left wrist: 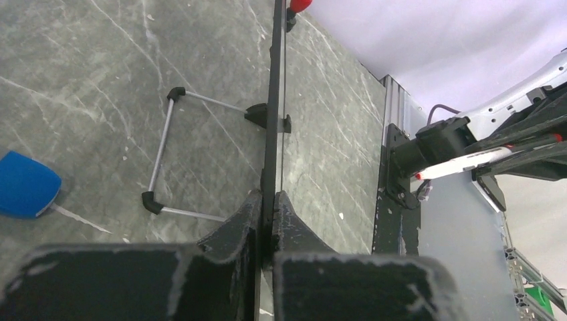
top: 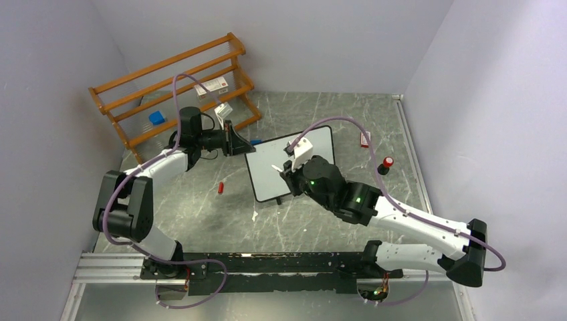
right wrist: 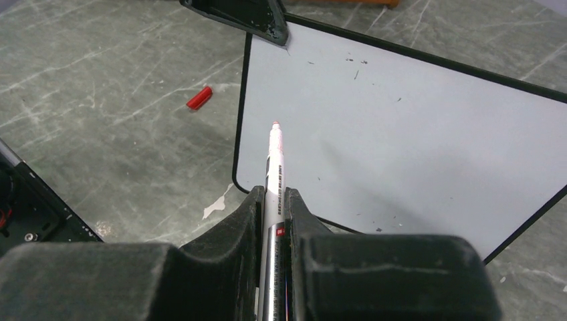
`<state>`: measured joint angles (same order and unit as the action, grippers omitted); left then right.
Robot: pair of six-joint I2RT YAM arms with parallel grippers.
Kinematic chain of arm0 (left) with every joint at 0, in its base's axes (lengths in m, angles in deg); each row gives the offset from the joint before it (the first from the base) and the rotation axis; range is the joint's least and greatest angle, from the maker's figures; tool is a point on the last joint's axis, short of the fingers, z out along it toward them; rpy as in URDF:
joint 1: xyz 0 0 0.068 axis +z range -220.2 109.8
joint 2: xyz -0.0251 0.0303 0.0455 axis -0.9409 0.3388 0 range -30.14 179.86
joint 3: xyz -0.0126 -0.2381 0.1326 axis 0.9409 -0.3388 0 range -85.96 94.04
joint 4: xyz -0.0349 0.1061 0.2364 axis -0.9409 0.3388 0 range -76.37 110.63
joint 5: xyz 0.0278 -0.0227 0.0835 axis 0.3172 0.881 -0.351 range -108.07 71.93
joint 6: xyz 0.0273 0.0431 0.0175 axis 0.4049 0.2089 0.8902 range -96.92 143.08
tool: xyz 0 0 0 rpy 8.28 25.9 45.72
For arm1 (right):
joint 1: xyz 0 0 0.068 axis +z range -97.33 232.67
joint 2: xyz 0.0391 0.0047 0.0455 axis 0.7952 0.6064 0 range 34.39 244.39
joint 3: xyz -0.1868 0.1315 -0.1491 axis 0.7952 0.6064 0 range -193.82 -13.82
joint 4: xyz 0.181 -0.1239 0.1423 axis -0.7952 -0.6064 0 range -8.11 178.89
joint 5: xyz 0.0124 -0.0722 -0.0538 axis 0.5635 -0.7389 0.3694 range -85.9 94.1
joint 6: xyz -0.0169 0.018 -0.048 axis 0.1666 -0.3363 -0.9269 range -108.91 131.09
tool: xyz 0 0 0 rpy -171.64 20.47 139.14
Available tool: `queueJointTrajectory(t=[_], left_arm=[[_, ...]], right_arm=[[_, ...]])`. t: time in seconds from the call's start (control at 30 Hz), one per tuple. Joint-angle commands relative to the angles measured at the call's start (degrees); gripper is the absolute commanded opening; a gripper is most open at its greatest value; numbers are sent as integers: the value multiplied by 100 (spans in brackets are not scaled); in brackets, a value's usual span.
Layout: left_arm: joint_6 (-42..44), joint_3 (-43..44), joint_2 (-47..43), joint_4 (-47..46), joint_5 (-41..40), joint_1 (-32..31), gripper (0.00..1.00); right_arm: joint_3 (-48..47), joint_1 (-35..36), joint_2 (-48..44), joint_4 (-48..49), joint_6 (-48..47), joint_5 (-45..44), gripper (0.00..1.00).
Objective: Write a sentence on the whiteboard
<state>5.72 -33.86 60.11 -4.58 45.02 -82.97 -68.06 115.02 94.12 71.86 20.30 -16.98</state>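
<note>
Mid-frame, pinching prob. light, stiff whiteboard (top: pixel 271 175) by upper-left edge w/ left gripper (top: pixel 234 142), clamping marker (right wrist: pixel 275 154) w/ right gripper (right wrist: pixel 273 200).

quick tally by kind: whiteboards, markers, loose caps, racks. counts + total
whiteboard: 1
marker: 1
red cap: 1
wooden rack: 1
Total: 4

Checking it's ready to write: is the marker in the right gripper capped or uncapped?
Uncapped. The marker in the right gripper shows its bare red tip, and a red cap lies on the table.
</note>
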Motion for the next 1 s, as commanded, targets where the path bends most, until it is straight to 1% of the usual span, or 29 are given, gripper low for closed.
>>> queueJointTrajectory(t=[0.0,0.1,0.17,0.23,0.4,0.6,0.77,0.97], left_arm=[[-3,-348,-388,-341,-37,29,5],[-2,-624,-605,-440,-108,30,5],[124,-700,-701,-299,-153,29,5],[263,-764,-777,-129,-227,29,5],[182,-1048,-925,-243,-357,29,5],[-70,-1255,-935,-639,-470,29,5],[222,-1126,-883,-348,-464,30,5],[279,-1006,-706,-228,-422,29,5]], right_arm=[[-88,268,127,248,25,-603,0],[26,505,213,512,-55,-1010,0],[140,641,239,782,-129,-1269,0],[215,705,298,974,-162,-1411,0],[220,887,672,1296,-294,-1746,0],[90,946,1108,1585,-320,-1699,0],[-159,933,1608,1546,-297,-1664,0],[-293,929,1936,1677,-222,-1743,0]])
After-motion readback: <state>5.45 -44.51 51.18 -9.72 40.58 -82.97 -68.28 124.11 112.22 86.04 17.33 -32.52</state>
